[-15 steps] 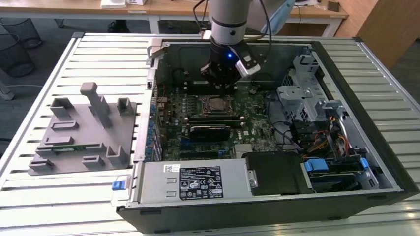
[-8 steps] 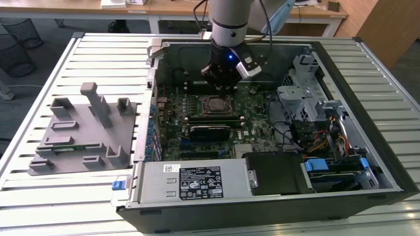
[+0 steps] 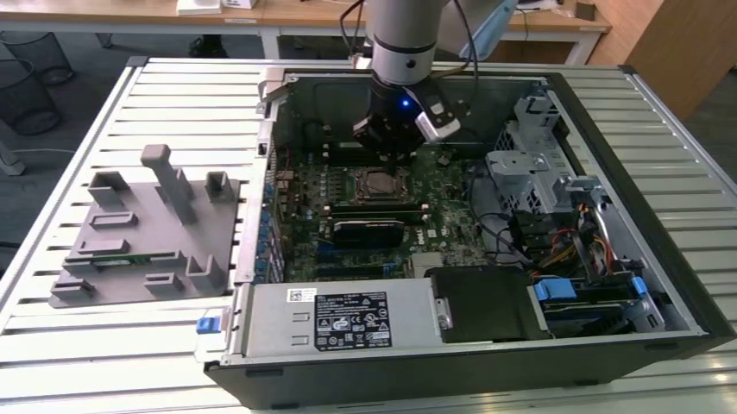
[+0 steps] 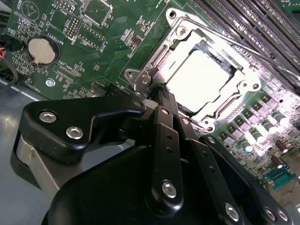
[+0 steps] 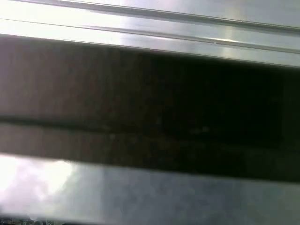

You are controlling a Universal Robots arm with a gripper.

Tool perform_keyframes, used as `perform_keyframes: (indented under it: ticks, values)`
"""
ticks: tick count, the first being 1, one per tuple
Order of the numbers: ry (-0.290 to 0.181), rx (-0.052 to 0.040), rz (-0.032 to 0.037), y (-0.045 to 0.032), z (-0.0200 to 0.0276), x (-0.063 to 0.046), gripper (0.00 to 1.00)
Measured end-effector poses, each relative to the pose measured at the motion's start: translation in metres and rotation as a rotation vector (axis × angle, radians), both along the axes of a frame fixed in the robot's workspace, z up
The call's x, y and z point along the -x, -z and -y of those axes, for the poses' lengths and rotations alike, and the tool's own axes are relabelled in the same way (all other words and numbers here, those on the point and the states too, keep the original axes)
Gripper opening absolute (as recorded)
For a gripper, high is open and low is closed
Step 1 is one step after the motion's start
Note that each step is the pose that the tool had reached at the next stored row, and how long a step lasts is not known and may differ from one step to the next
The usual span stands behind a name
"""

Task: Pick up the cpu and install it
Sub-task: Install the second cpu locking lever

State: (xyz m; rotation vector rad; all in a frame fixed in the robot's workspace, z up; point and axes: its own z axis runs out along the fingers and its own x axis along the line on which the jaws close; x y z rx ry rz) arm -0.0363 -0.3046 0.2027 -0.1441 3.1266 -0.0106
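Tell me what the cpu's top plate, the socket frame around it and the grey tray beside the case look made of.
The cpu: its top plate looks like bare metal with a matte silvery finish that glares pale under the light. The socket frame: apparently bright polished steel, with sharp highlights along its edges. The grey tray: probably plastic, a dull uniform grey with no shine and blocky moulded or printed posts.

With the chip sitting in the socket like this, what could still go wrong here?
The gripper is at the socket frame corner, right beside the cpu; a sideways slip could nudge the chip or scrape the motherboard. The retention frame looks open, so the chip may sit unclamped and could shift.
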Motion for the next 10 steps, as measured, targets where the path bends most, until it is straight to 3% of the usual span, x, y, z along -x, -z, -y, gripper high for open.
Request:
perform_keyframes:
  ticks: [10]
  values:
    - [0.000,0.0000,0.0000,0.0000,0.0091,-0.0016,0.11]
